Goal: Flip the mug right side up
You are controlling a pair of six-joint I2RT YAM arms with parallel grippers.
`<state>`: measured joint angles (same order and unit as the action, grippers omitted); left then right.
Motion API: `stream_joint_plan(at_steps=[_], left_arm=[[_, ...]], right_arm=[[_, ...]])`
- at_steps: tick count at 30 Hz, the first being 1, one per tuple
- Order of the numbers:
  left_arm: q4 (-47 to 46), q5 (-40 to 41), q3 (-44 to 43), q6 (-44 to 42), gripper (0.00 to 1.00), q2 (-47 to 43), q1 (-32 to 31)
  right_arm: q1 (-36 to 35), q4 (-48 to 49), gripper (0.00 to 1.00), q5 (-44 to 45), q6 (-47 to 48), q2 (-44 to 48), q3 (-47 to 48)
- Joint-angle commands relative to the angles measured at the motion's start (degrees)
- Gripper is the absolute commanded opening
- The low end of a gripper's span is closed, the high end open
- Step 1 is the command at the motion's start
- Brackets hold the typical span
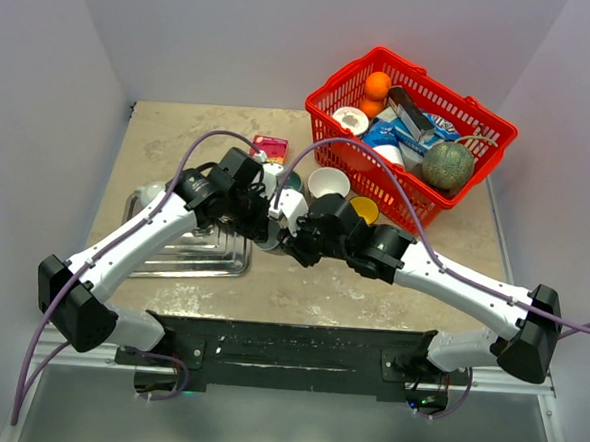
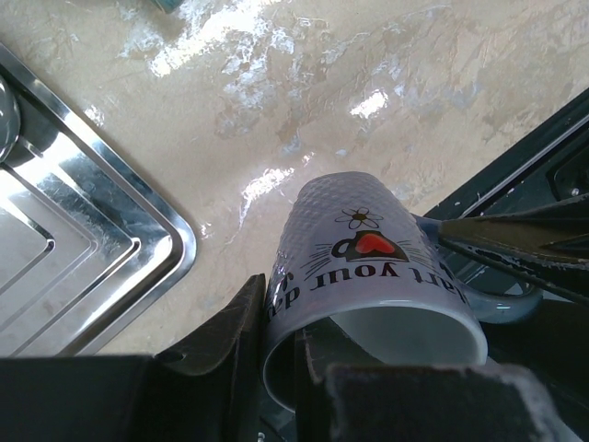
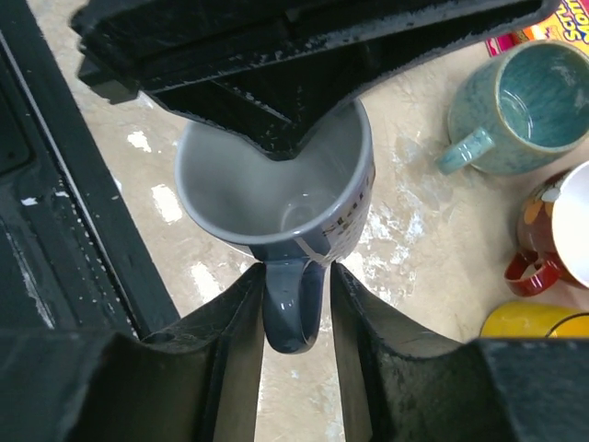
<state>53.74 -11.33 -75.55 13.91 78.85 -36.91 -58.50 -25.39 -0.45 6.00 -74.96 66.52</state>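
The white ceramic mug (image 1: pixel 278 225), with a grey-blue inside, a grey-blue handle (image 3: pixel 293 308) and a printed daisy, red heart and black lettering on its wall, sits between the two arms above the middle of the beige marble-patterned table (image 1: pixel 160 133). It is tilted, its open mouth turned toward both wrist cameras; its base is clear of the table.

The left gripper (image 2: pixel 276 345) is clamped on the rim, with one black finger (image 2: pixel 221 341) against the outer wall and the other inside the mouth. The right gripper (image 3: pixel 293 295) is closing on the handle, its two fingers (image 3: pixel 235 318) on either side of the loop.

Just left of the mug lies a shiny rectangular steel tray (image 2: pixel 92 258), flat on the table. Behind the mug stand three upright cups: a teal glazed mug (image 3: pixel 534 92), a white cup with a red handle (image 3: pixel 561 230) and a yellow cup (image 3: pixel 543 322). A small pink packet (image 1: pixel 269 146) lies farther back. A red plastic basket (image 1: pixel 328 93) stands at the far right, holding an orange (image 1: pixel 377 84), a green melon (image 1: pixel 448 164) and several packages.
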Motion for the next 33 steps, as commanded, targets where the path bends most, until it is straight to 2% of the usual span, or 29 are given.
stream_joint_plan(at_steps=[1, 3, 4, 6, 7, 8, 10, 11, 13, 14, 17, 20, 27, 33], left_arm=[[-0.91, -1.59, -3.55, -0.2, 0.0, -0.54, -0.18], [-1.0, -1.24, -3.82, -0.2, 0.0, -0.45, -0.27], [-1.0, -1.15, -3.9, -0.2, 0.0, -0.54, -0.19], [-1.09, -1.06, -3.99, -0.11, 0.0, -0.36, -0.27], [-1.26, -0.8, -3.99, 0.15, 0.0, -0.36, -0.27], [-1.61, -0.71, -3.91, 0.32, 0.12, -0.45, -0.19], [-2.23, -0.1, -3.9, 1.2, 0.27, -0.89, -0.27], [-2.84, 0.34, -3.82, 1.55, 0.5, -0.89, -0.27], [-3.55, 2.45, -3.55, 3.3, 0.61, -1.33, -0.27], [-4.16, 3.67, -3.29, 4.36, 0.75, -1.59, -0.19], [-5.22, 9.3, -2.68, 8.23, 0.91, -2.38, -0.01], [-5.92, 14.66, -1.8, 12.1, 0.99, -3.17, 0.6], [-8.38, 20.2, 1.02, 16.58, 0.99, -5.98, 1.13], [-9.0, 19.42, 2.95, 17.9, 0.99, -7.22, 1.31]], right_arm=[[-0.3, -0.36, 0.35, 3.7, -0.11, -1.06, 3.08], [-0.39, -1.15, 0.32, 4.92, -0.55, -1.68, 3.52], [-0.39, -1.24, 0.26, 5.19, -0.9, -1.86, 3.44], [-0.39, -0.81, 0.06, 5.98, -1.34, -1.95, 3.35], [-0.47, -0.28, 0.0, 7.2, -1.95, -1.68, 2.83], [-0.47, 0.85, 0.0, 7.74, -2.13, -1.16, 2.48], [-0.47, 2.26, 0.0, 10.36, -3.53, -0.45, 0.9], [-0.47, 3.4, 0.0, 11.34, -4.32, 0.16, 0.37], [-0.47, 4.9, 0.0, 13.44, -7.47, 0.86, -2.09], [-0.39, 6.74, 0.0, 15.81, -8.62, 1.48, -3.14], [-0.47, 11.04, 0.0, 21.95, -14.33, 4.29, -8.15], [-0.47, 15.08, 0.0, 28.45, -20.4, 6.66, -13.6], [-0.39, 26.78, 0.0, 41.9, -29.1, 5.53, -24.58], [-0.21, 36.8, 0.0, 48.17, -30.26, -0.18, -28.28]])
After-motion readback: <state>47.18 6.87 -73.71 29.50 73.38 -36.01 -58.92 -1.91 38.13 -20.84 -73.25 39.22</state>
